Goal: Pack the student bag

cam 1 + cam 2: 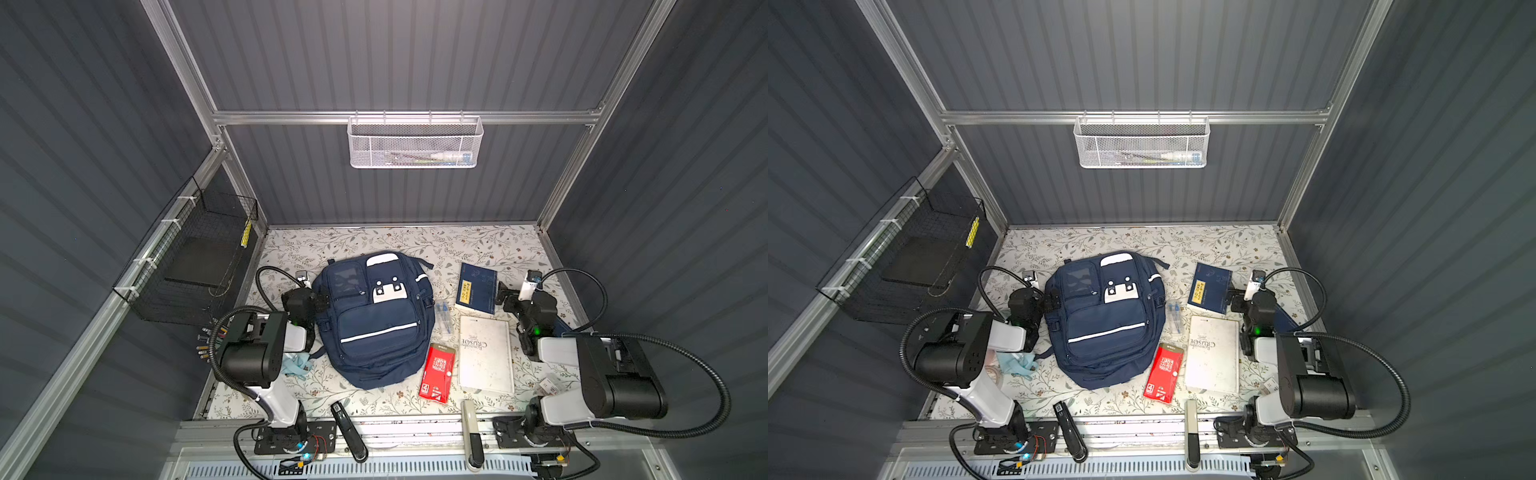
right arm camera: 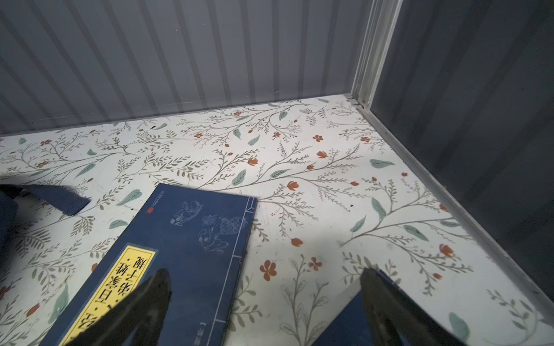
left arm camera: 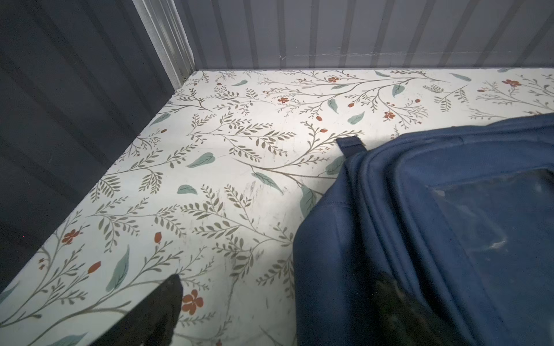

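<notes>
The student bag (image 1: 374,324) lies flat, pockets up, in the middle of the table (image 1: 374,241), a little nearer the table's left edge than its right. Its long axis runs from the near edge, where the arms are mounted, toward the far edge. The carry loop is at the far end and the base at the near end, and the whole bag is turned slightly off square. No compartment looks open in either top view, so packing seems not yet begun.

The left end effector (image 1: 321,302) sits right against the bag's left flank, toward the far half of the bag, with its jaws spread wide. In the left wrist view one finger hangs over bare table and the other over the navy fabric (image 3: 434,239), so the bag's side seam runs between them. Whether the finger touches the cloth cannot be told.

The right end effector (image 1: 503,293) is also spread wide and holds nothing. It stands toward the table's right edge, well apart from the bag. One finger is over the yellow label of the blue book (image 2: 195,239), the other over a second dark blue flat thing (image 2: 344,323).

Between it and the bag lie the pens (image 1: 444,318), the white book (image 1: 485,353) and the red packet (image 1: 437,372).

The left arm is clearly the nearer one for working the bag's opening, which lies ahead of it toward the far edge, while the right is placed for the books
</notes>
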You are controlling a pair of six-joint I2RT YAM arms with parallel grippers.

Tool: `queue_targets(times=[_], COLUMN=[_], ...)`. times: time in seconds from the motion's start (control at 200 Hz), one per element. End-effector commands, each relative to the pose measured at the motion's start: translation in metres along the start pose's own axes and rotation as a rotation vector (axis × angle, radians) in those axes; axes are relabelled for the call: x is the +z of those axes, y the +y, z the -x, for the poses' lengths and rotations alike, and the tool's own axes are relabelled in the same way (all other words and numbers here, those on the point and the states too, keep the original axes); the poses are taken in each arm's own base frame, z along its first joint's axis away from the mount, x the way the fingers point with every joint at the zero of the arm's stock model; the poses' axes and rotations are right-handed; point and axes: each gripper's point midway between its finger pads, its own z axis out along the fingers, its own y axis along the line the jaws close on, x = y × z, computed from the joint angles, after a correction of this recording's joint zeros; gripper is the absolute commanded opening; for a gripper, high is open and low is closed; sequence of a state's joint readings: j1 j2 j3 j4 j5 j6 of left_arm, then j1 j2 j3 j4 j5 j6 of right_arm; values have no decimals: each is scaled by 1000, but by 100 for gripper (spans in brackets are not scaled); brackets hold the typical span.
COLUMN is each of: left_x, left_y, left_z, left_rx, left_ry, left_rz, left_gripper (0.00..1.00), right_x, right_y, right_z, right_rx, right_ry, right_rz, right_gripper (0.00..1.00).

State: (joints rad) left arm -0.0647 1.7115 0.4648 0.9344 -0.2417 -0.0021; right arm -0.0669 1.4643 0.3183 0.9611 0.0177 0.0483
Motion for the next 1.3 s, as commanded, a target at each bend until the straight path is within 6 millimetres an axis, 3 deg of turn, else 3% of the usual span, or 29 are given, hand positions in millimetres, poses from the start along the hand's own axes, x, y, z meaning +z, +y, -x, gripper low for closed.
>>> queue_targets(times=[0.0,1.036,1.171,1.291], left_x=[1,0,-16,-31], left_y=[-6,-6,3,10], left_z=[-3,-1,18,30], left_rx=[17,14,-4,-138], left_ry=[9,2,-38,126], left_rz=[-22,-20,17,56], left_gripper=[100,100,100,100], right_x=[1,0,-14,-22], right_y=[8,7,15,24], right_z=[7,7,28,46], right_rx=[4,6,-10,151], right_ry=[-14,-15,-37,121], right_rz=[48,48,78,107], right_gripper=[99,99,99,99])
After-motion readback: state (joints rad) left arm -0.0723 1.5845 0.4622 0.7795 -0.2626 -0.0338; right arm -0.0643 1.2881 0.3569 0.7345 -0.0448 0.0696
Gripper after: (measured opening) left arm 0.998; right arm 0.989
